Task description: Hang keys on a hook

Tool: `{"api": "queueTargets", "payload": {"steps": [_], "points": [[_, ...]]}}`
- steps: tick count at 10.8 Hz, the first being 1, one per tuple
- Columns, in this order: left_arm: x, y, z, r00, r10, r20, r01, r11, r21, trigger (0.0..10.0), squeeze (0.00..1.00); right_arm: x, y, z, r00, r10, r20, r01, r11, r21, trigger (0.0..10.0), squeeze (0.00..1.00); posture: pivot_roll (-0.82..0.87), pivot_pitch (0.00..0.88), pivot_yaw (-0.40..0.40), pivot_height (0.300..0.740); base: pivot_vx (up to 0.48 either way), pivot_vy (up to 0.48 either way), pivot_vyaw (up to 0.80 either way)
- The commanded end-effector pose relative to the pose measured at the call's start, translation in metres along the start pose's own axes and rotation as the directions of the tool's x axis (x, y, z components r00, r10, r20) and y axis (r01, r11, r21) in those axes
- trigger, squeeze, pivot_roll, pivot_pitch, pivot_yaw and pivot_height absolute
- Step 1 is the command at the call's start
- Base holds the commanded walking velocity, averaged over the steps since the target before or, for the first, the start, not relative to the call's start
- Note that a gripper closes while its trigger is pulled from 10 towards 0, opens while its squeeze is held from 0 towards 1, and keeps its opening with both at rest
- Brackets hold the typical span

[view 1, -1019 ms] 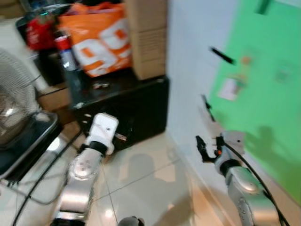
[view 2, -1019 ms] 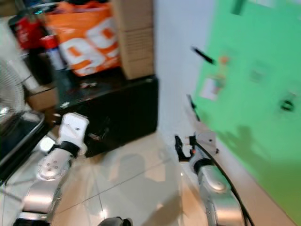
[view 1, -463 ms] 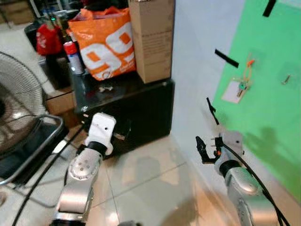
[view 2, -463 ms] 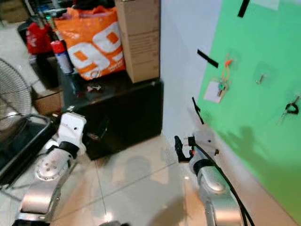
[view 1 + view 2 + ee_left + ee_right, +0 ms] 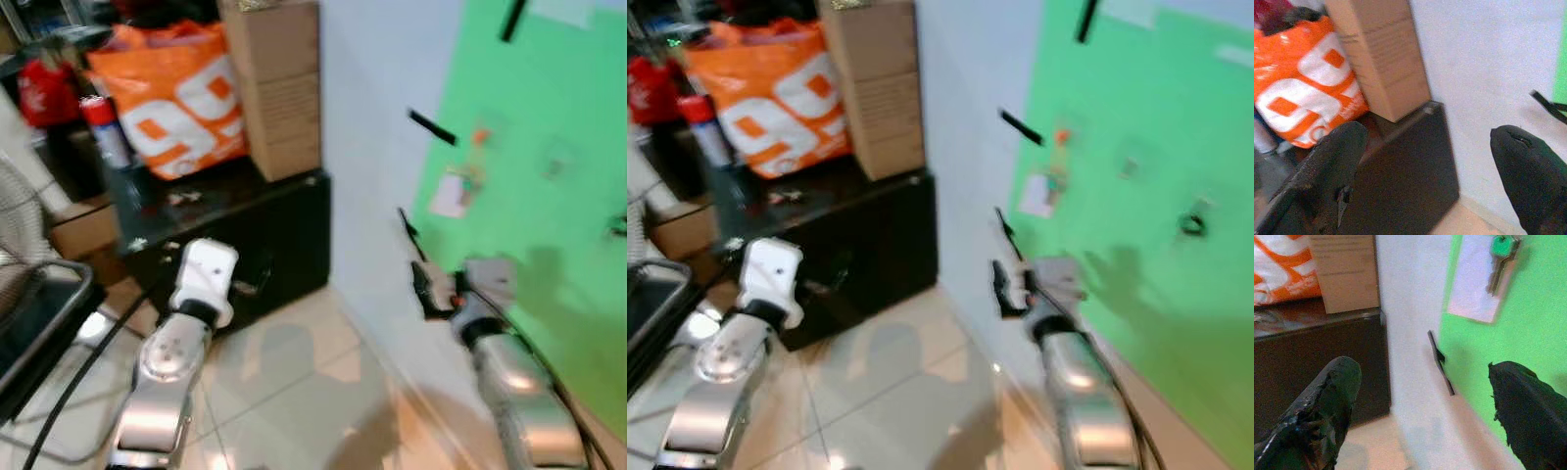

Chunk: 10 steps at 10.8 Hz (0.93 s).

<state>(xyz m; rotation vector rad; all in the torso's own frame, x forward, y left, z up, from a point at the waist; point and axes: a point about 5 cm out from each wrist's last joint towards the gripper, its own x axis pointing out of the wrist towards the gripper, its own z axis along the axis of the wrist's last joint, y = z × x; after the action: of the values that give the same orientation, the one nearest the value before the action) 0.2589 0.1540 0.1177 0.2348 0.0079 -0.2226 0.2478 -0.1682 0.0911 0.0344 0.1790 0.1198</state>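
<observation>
Hanging on green board (image 5: 1528, 333): green-headed key (image 5: 1500, 257).

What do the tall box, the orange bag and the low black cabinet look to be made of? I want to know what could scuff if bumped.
The tall box looks like plain brown cardboard, matte, with printed lines. The orange bag seems a woven plastic shopping bag, slightly glossy and creased. The low black cabinet has a dark, smooth, faintly reflective top, perhaps lacquered wood or laminate; I cannot tell which.
</observation>
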Motion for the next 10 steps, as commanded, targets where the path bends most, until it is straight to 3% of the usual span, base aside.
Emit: {"api": "queueTargets", "payload": {"steps": [1,3,7,10], "points": [[-0.0026,0.0131,-0.0001,0.999,0.041,-0.007,-0.041,0.999,0.022,10.0,0.64,0.0024,0.0181,0.0037,0.995,0.092,0.028,-0.094,0.992,0.085,10.0,0.00,-0.01,0.000,0.027,0.740,0.292,0.000,0.00],[-0.0022,0.0124,0.0026,0.999,0.045,0.001,-0.045,0.999,0.019,10.0,0.65,0.0030,0.0224,-0.0029,0.994,0.107,0.006,-0.107,0.993,0.039,10.0,0.00,0.00,0.000,0.021,0.740,0.302,0.000,0.80],[-0.0004,0.0106,0.0028,0.999,0.034,-0.001,-0.034,0.999,0.021,10.0,0.65,0.0046,0.0231,-0.0056,0.995,0.099,-0.010,-0.098,0.994,0.050,10.0,0.00,0.00,0.000,0.027,0.740,0.301,0.000,0.80],[-0.0003,0.0095,0.0029,1.000,0.023,-0.011,-0.023,1.000,0.015,10.0,0.65,0.0066,0.0154,-0.0062,0.999,0.039,-0.035,-0.036,0.997,0.073,10.0,0.00,-0.01,0.000,0.028,0.740,0.308,0.000,0.20]]}}
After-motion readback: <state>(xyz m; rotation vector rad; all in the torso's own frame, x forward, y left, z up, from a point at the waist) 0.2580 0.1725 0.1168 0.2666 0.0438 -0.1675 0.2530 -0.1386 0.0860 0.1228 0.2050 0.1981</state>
